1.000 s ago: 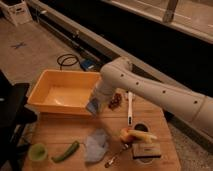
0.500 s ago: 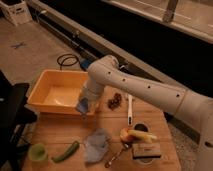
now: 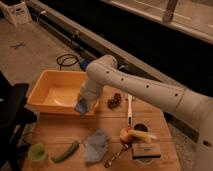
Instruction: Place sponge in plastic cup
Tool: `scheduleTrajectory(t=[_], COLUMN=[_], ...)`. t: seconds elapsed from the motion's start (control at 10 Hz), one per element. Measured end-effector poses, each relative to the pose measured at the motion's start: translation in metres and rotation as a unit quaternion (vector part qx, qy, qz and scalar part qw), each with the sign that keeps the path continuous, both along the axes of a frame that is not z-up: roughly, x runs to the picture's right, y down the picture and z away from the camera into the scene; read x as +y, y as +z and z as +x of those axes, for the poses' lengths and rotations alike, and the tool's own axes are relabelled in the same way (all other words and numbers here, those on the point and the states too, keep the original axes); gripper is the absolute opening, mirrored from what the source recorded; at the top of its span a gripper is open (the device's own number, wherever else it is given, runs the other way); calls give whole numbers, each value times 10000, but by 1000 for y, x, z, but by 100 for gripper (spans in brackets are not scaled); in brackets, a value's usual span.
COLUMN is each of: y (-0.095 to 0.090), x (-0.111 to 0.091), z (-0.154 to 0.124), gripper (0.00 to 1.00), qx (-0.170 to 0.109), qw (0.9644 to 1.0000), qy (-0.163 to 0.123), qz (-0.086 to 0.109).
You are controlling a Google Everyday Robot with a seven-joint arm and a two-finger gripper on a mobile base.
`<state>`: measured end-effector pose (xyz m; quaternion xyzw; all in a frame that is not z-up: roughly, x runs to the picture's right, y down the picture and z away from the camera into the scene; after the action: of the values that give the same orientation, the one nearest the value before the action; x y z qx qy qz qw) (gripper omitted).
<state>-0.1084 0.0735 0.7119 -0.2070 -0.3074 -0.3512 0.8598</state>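
Gripper (image 3: pixel 82 106) sits over the yellow bin's (image 3: pixel 55 92) front wall, at the table's (image 3: pixel 60 131) back left. You can't tell whether it's gripping anything. Green cup (image 3: pixel 37 152): front left corner.

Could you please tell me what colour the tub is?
Yellow-orange tub, camera view; pincer at its front wall.

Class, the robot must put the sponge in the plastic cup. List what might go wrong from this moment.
The gripper sits over the yellow bin's front wall; swinging away, it may snag it.
The sponge lies close beside fruit, which a grasp may knock.
The green cup stands near the table corner and could be pushed off.
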Motion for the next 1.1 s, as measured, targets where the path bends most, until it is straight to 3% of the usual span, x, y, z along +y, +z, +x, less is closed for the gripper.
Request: scheduleTrajectory(t=[0.4, 0.6, 0.8, 1.1], y=[-11, -15, -25, -36], x=[10, 21, 38, 63], z=[-79, -113, -142, -161], gripper=[0, 0, 0, 0], qx=[-392, -666, -1003, -1345], qw=[9961, 9912, 9838, 9749], qy=[-770, -1133, -1476, -1775], qz=[158, 168, 166, 73])
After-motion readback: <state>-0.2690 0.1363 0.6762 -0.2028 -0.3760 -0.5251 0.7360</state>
